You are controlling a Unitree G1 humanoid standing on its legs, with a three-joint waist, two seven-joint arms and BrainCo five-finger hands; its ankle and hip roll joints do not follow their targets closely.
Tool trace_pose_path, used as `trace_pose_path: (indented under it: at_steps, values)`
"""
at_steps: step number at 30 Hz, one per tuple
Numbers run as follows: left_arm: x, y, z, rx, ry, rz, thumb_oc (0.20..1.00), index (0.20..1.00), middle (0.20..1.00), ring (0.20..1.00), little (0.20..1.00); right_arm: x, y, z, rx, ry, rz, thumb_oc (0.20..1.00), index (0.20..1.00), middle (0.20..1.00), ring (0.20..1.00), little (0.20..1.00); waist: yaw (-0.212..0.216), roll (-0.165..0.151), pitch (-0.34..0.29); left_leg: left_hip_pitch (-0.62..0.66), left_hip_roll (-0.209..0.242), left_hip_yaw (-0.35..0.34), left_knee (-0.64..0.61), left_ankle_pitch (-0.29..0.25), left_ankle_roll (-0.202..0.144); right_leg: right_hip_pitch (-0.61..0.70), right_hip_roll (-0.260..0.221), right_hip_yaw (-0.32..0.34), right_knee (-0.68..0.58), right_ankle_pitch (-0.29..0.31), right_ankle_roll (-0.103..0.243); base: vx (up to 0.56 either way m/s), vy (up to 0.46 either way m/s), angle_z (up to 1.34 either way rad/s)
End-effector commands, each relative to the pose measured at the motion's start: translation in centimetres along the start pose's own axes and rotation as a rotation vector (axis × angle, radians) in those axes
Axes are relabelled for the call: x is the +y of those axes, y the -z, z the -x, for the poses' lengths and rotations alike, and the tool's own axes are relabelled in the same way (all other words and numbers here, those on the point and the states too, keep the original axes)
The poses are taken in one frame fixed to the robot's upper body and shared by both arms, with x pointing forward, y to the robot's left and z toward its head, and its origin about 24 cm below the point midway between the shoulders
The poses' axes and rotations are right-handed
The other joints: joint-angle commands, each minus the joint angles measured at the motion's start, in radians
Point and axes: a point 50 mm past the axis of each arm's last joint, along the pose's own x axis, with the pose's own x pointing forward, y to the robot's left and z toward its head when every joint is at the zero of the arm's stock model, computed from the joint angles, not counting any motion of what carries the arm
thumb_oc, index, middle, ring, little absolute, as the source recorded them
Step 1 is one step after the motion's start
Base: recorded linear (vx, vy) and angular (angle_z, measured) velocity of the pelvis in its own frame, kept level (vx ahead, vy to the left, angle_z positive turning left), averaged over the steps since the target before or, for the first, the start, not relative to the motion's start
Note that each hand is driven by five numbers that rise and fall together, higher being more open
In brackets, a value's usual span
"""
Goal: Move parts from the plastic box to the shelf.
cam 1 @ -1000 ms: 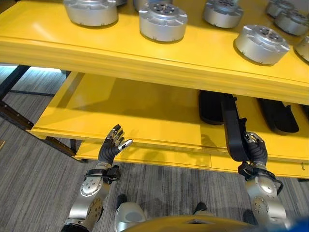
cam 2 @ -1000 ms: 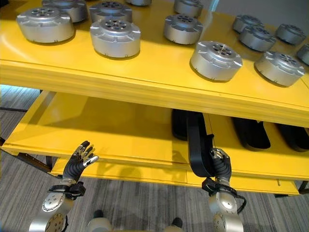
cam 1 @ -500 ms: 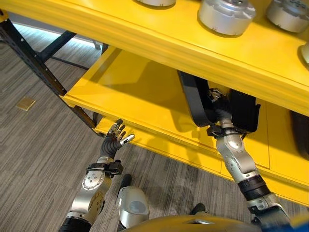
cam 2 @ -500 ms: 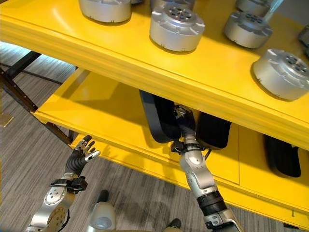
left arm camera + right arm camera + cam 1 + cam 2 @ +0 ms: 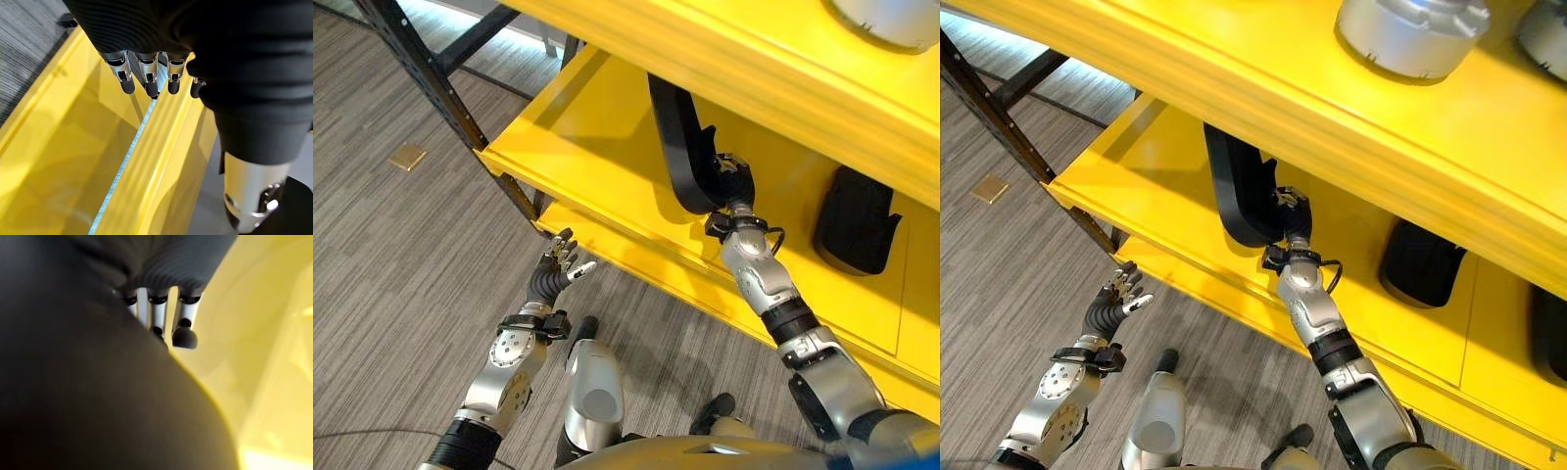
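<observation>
right hand now carrying black part deeper over yellow shelf

Yellow shelf: black parts middle tier, silver discs top.

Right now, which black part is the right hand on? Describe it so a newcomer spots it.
Find the yellow shelf; on its middle level, under the board with silver round parts, the long curved black part is held on its long side edge in the right hand. The other black part lies flat, untouched.

Grey striped carpet floor; black metal frame.
</observation>
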Motion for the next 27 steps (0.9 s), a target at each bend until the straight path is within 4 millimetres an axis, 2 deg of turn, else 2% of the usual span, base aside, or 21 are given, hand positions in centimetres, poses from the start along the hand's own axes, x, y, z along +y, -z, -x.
trace_pose_path:
  at_steps: [1,5,6,13,17,19,27]
  values:
    - [-0.9,-2.5,0.1,-0.132,0.045,0.008,1.000,1.000,1.000,1.000,1.000,0.2,-4.2,-1.3,-0.170,0.036,-0.043,0.200,0.200,0.200,0.200,0.200,0.004,0.016,-0.022,0.067,-0.047,0.023,-0.133,0.034,0.106,0.026,-0.028,0.061,0.101,0.087,0.032,-0.07,0.039,0.13]
    - [-1.4,-3.0,-0.4,-0.156,0.054,0.017,1.000,1.000,1.000,1.000,1.000,0.4,-3.8,-2.2,-0.126,0.087,-0.039,0.200,0.200,0.200,0.200,0.200,0.008,0.037,0.004,0.046,-0.056,0.014,-0.110,0.031,0.109,0.014,-0.035,0.062,0.117,0.083,0.027,-0.06,0.043,0.09]
    - [-1.7,-3.2,-0.5,-0.165,0.058,0.023,1.000,1.000,1.000,1.000,1.000,0.2,-3.1,-2.5,-0.085,0.137,-0.050,0.200,0.200,0.200,0.200,0.200,0.009,0.049,0.012,0.035,-0.060,0.014,-0.101,0.030,0.111,0.008,-0.038,0.063,0.123,0.081,0.026,-0.04,0.042,0.07]
    - [-2.1,-3.2,-0.7,-0.171,0.060,0.026,1.000,1.000,1.000,1.000,1.000,-0.9,-1.9,-3.0,-0.021,0.226,-0.050,0.200,0.200,0.200,0.200,0.200,0.002,0.063,0.025,0.029,-0.066,0.012,-0.092,0.029,0.113,-0.003,-0.045,0.068,0.132,0.078,0.024,-0.01,0.016,0.01]
    - [-2.2,-3.3,-0.8,-0.178,0.054,0.030,1.000,1.000,1.000,1.000,1.000,-2.2,-1.2,-3.2,0.017,0.304,-0.049,0.200,0.200,0.200,0.200,0.200,-0.007,0.069,0.033,0.026,-0.066,0.012,-0.089,0.028,0.115,-0.012,-0.047,0.076,0.139,0.078,0.024,-0.01,0.004,-0.01]
    - [-2.2,-3.3,-0.8,-0.178,0.054,0.030,1.000,1.000,1.000,1.000,1.000,-2.2,-1.2,-3.2,0.016,0.304,-0.049,0.200,0.200,0.200,0.200,0.200,-0.007,0.069,0.033,0.026,-0.066,0.012,-0.089,0.028,0.115,-0.012,-0.047,0.076,0.139,0.078,0.024,0.00,0.000,0.00]
    - [-2.3,-3.2,-0.9,-0.185,0.045,0.036,1.000,1.000,1.000,1.000,1.000,-5.1,-1.1,-3.4,0.024,0.431,-0.029,0.200,0.200,0.200,0.200,0.200,-0.030,0.079,0.050,0.020,-0.063,0.021,-0.077,0.025,0.116,-0.029,-0.051,0.087,0.153,0.079,0.023,0.00,0.003,-0.01]
